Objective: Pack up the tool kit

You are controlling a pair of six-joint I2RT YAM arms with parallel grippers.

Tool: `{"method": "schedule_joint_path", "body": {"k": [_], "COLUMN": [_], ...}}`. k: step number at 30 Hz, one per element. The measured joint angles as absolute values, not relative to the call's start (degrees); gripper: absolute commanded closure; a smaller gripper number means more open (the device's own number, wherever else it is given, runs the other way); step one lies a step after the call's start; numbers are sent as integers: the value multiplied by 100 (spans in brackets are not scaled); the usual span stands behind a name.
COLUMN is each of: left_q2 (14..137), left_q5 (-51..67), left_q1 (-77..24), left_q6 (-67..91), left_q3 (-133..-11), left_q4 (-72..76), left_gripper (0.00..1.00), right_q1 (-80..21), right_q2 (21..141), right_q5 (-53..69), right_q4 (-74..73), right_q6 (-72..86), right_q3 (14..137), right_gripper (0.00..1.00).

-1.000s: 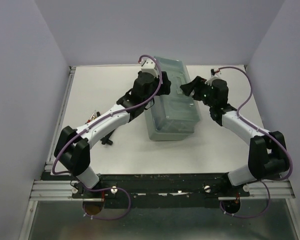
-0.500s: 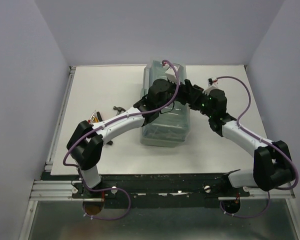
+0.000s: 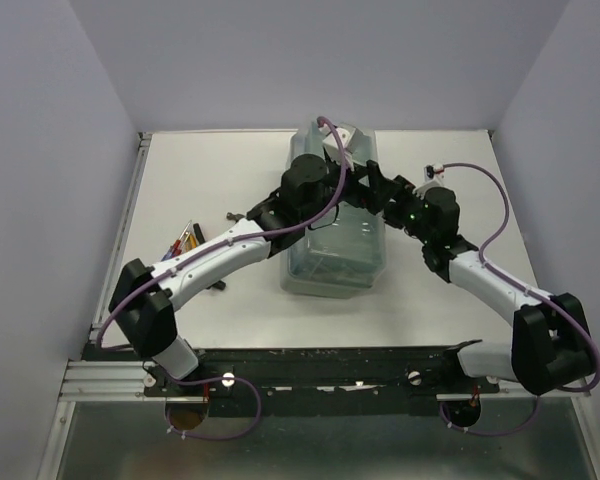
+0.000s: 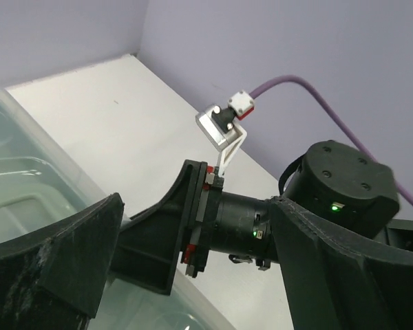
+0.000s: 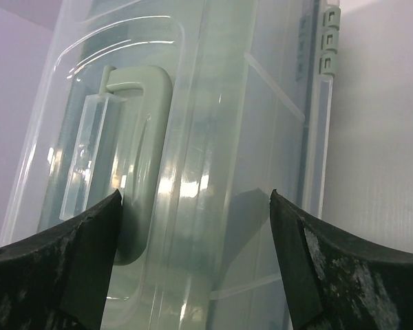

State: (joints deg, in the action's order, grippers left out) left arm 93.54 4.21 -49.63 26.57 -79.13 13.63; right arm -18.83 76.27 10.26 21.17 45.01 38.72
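Both arms meet above tool kit (image 3: 335, 262) on table (image 3: 205, 170). Left gripper (image 4: 196, 206) spread wide, holding nothing. Right gripper (image 5: 195, 196) spread wide over translucent lid, beside handle (image 5: 146, 151).

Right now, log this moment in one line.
tool kit: lid shut | left fingers: open over lid | right fingers: open, straddling handle | loose tools: left of kit

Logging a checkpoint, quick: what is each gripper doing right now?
Left gripper: open, holding nothing.
Right gripper: open above the toolbox, gripping nothing.
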Motion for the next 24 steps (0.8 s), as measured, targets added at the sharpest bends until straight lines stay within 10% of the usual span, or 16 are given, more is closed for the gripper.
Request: {"method": "schedule_joint_path", "body": {"k": [24], "left_q2": [7404], "left_q5": [5], "left_q1": [-3634], "left_q6": [2318], "left_q3": [-6090], "left_q4": [-716], "left_gripper": [1], "right_q1": [-1264], "right_q2": [6554], "right_q5": [731], "right_q4": [534], "right_q6": [4582], "right_q3": [3710], "right_gripper": [27]}}
